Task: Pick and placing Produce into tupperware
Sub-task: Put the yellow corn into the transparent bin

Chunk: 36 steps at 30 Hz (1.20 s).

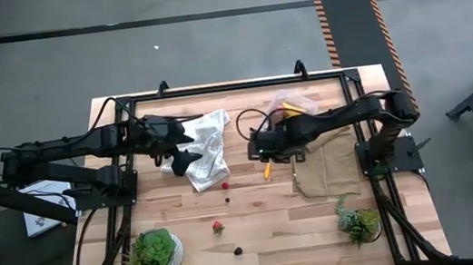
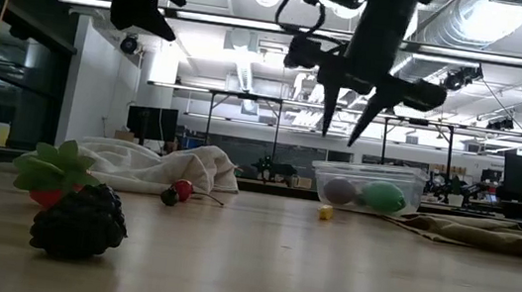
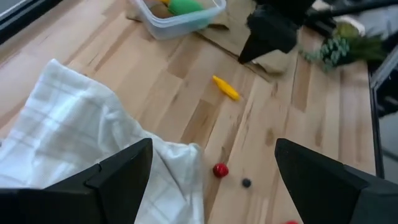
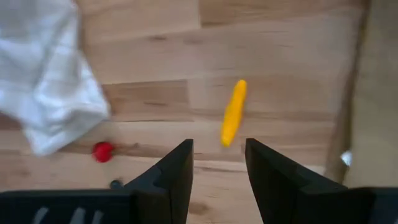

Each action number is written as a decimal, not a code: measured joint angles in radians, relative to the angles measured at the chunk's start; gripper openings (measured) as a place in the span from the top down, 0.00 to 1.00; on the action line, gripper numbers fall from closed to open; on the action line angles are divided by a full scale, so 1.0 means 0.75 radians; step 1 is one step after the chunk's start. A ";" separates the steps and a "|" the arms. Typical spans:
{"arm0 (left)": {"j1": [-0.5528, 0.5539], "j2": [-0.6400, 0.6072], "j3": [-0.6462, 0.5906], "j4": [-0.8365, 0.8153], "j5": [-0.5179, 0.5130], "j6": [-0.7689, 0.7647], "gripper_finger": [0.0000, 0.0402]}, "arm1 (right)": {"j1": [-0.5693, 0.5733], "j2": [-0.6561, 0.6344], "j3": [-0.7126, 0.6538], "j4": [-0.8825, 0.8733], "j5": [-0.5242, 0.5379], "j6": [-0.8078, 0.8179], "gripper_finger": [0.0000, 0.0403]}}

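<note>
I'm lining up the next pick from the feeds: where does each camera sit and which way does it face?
High: overhead, straight down on the table; both arms show.
Low: table height, looking level across; both grippers hang from above.
Left wrist: over the white checked cloth, toward the tupperware; open left gripper.
Right wrist: down at the yellow banana; right gripper, empty.
Shared: both wrist views show banana and red berry.

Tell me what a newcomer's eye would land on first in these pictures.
The right hand hangs above the yellow banana, which lies on bare wood beside the brown cloth; its fingers stand apart with nothing between them. Behind it, on that cloth, the clear tupperware already holds a green oval and a brown ball. The left hand hovers open over the white checked cloth, with a red berry just past the cloth's edge.
</note>
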<state>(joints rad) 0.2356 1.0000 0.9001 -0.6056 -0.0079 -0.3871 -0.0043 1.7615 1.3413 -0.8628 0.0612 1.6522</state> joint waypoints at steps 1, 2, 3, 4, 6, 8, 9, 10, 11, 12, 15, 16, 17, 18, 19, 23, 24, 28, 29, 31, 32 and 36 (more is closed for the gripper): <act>0.000 0.000 0.000 -0.007 0.017 0.016 0.18 | 0.001 0.030 0.035 -0.031 0.000 0.009 0.66; 0.000 0.000 0.000 -0.017 0.034 0.027 0.18 | 0.001 0.062 0.072 -0.054 0.004 0.010 0.66; 0.000 0.000 0.000 -0.028 0.048 0.037 0.18 | -0.001 0.095 0.110 -0.071 0.019 0.011 0.66; 0.000 0.000 0.000 -0.039 0.061 0.052 0.18 | -0.005 0.128 0.147 -0.081 0.023 0.011 0.66; 0.000 0.000 0.000 -0.068 0.089 0.078 0.18 | -0.015 0.197 0.211 -0.095 0.023 0.010 0.66; 0.000 0.000 0.000 -0.085 0.096 0.102 0.18 | -0.021 0.266 0.260 -0.121 0.021 0.011 0.66; 0.000 0.000 0.000 -0.090 0.100 0.111 0.18 | -0.022 0.295 0.280 -0.125 0.018 0.011 0.66; 0.000 0.000 0.000 -0.095 0.101 0.120 0.18 | -0.022 0.323 0.298 -0.123 0.011 0.011 0.66; 0.000 0.000 0.000 -0.101 0.101 0.129 0.18 | -0.021 0.346 0.311 -0.122 -0.003 0.011 0.66; 0.000 0.000 0.000 -0.111 0.101 0.134 0.18 | -0.020 0.363 0.320 -0.124 -0.011 0.012 0.66; 0.000 0.000 0.000 -0.143 0.122 0.138 0.18 | -0.001 0.378 0.329 -0.167 -0.005 0.060 0.66; 0.000 0.000 0.000 -0.151 0.136 0.145 0.18 | 0.008 0.377 0.329 -0.201 0.015 0.088 0.66; 0.000 0.000 0.000 -0.156 0.150 0.160 0.18 | 0.017 0.376 0.329 -0.230 0.032 0.113 0.66; 0.000 0.000 0.000 -0.157 0.155 0.173 0.18 | 0.027 0.372 0.329 -0.260 0.035 0.136 0.66; -0.001 0.000 0.000 -0.157 0.156 0.184 0.18 | 0.036 0.366 0.329 -0.287 0.037 0.151 0.66; 0.000 0.000 0.000 -0.154 0.154 0.201 0.18 | 0.049 0.362 0.329 -0.275 -0.012 0.160 0.66; 0.000 0.000 0.000 -0.152 0.153 0.202 0.18 | 0.051 0.365 0.329 -0.263 -0.012 0.160 0.66; 0.000 0.000 0.000 -0.138 0.152 0.202 0.18 | 0.043 0.374 0.329 -0.256 0.009 0.160 0.66; 0.000 0.000 0.000 -0.139 0.152 0.202 0.18 | 0.040 0.374 0.329 -0.258 0.014 0.160 0.66; 0.000 0.000 0.000 -0.139 0.152 0.202 0.18 | 0.035 0.374 0.329 -0.279 0.020 0.159 0.66; 0.000 0.000 0.000 -0.140 0.151 0.201 0.18 | 0.034 0.374 0.329 -0.290 0.023 0.160 0.66; 0.000 0.000 0.000 -0.151 0.151 0.201 0.18 | 0.029 0.368 0.283 -0.291 0.019 0.166 0.66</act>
<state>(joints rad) 0.2356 0.9998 0.9001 -0.7185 0.1055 -0.2359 0.0174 2.0373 1.5535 -1.0808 0.0755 1.7771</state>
